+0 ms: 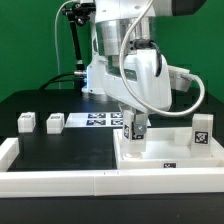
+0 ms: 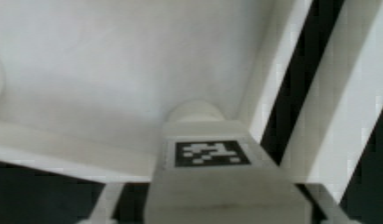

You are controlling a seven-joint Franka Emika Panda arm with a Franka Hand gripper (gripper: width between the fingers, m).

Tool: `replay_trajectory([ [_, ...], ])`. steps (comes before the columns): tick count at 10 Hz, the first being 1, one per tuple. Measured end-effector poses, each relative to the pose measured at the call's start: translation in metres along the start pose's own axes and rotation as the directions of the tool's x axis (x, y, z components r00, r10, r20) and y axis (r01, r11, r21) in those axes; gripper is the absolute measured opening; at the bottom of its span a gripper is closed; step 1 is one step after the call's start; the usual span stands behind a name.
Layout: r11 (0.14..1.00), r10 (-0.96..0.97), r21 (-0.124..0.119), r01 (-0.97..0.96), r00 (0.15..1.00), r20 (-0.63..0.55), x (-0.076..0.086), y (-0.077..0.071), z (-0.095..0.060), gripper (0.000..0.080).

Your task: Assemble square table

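White glossy arm [image 1: 150, 75], grey looped cable [image 1: 122, 48]

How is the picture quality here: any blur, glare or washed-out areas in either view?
Exterior view: evenly lit and fairly sharp, but low in detail; the white slab and rail blend together, and the post in the claw looks small and coarse. Wrist view: soft and out of focus throughout; the tag is smeared, the slab a flat grey.

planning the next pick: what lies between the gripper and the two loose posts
The marker board, flat on the black table, lies between the gripper, shut on a post, and the two loose posts. The exterior view shows it.
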State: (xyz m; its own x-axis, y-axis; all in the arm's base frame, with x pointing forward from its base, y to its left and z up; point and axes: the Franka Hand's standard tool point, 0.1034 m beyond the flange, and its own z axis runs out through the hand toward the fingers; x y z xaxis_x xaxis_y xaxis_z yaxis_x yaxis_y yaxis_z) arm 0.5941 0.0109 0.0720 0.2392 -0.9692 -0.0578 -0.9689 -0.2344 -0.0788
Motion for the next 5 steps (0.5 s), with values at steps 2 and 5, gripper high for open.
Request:
replay_trajectory([
  [2,0.994,0.106,0.004,-0.106,0.994,0.008,-0.0012,-0.0005,0.0003,0.0291],
  [5,1.0,-0.023,0.005,0.023,1.0,0.006,0.0004,0.0,0.0002,0.0466],
])
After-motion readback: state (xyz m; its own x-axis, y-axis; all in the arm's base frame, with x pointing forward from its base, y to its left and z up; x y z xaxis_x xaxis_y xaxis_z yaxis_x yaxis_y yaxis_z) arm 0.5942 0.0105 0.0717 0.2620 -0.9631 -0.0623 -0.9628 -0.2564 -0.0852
